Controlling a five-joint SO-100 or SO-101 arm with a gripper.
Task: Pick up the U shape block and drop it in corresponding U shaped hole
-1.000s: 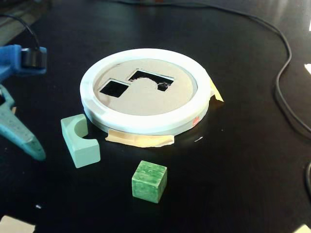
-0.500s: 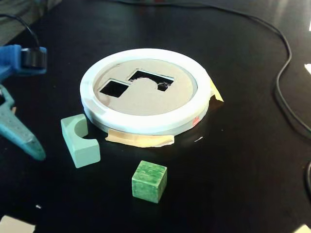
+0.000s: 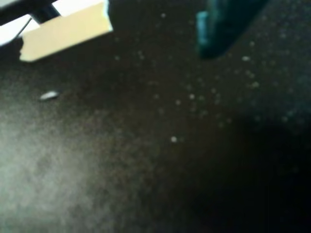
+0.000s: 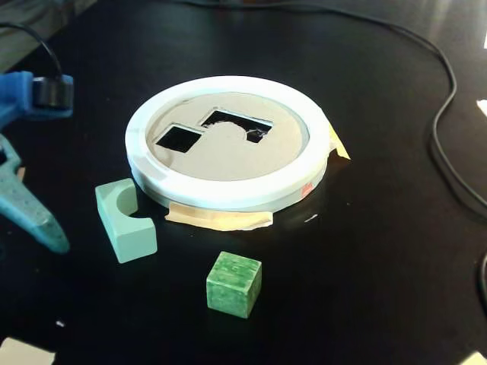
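Fixed view, block: I see the U block (image 4: 125,221) lying flat on the black table (image 4: 365,251). It sits just beside the disc (image 4: 228,163), at its front left, with the notch facing the disc.
Fixed view, hole: the U hole (image 4: 236,125) is a dark cutout in the tan top of the disc. A smaller square hole (image 4: 173,138) is to its left.
Fixed view, cube: a darker green cube (image 4: 234,284) stands in front of the disc, near the block but apart from it.
Fixed view, gripper: at the left edge I see a teal finger (image 4: 30,213) pointing down, left of the block and not touching it. I see only this one finger, so I cannot tell if the gripper is spread or closed.
Fixed view, other: tan tape (image 4: 221,219) pokes out under the disc. A cable (image 4: 445,144) runs along the right.
Wrist view: this one is blurry. I see only dusty dark table, a teal finger tip (image 3: 221,29) at the top, and a tan strip (image 3: 65,31) at top left. The block and the hole do not show here.
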